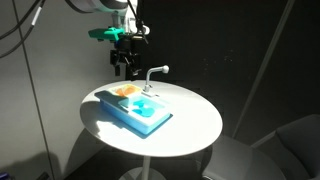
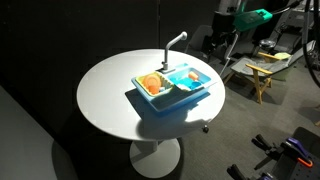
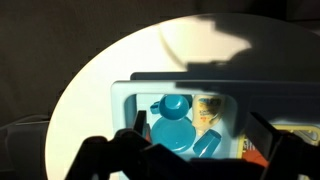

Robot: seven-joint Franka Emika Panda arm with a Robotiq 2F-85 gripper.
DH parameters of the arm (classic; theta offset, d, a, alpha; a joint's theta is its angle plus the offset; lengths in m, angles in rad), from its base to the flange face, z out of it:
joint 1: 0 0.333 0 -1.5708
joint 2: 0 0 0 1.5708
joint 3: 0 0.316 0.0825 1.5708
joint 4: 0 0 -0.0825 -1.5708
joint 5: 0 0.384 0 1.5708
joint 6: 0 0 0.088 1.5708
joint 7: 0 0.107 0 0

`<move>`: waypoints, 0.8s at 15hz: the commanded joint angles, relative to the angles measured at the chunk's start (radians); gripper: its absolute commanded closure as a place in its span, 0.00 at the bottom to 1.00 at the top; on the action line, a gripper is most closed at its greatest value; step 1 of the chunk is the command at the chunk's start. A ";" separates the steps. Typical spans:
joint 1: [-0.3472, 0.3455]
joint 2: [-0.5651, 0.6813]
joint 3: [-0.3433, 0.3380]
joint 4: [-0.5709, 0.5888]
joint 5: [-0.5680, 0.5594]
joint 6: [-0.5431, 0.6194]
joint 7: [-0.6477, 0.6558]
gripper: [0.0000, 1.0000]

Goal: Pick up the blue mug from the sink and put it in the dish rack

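Note:
The sink [image 3: 124, 96] is the basin of a light blue tray unit on a round white table, also seen in both exterior views [image 1: 150, 118] [image 2: 190, 82]. In the wrist view the blue mug [image 3: 172, 104] stands upright in it, handle to the left, beside a blue plate [image 3: 170, 134]. The mug is too small to make out in the exterior views. The yellow dish rack [image 1: 126, 91] [image 2: 152, 84] [image 3: 251, 151] forms one end of the unit. My gripper [image 1: 125, 66] [image 2: 221, 44] [image 3: 200, 130] hangs open and empty, well above the table near the sink.
The sink also holds a cream-yellow bottle [image 3: 207, 110] and a second blue cup lying on its side [image 3: 206, 143]. The round table [image 1: 195, 120] [image 2: 105, 95] stands in a dark room. A wooden folding chair [image 2: 262, 68] stands on the floor nearby.

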 commanded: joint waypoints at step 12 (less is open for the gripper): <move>-0.026 0.252 -0.034 0.166 -0.022 0.191 -0.120 0.00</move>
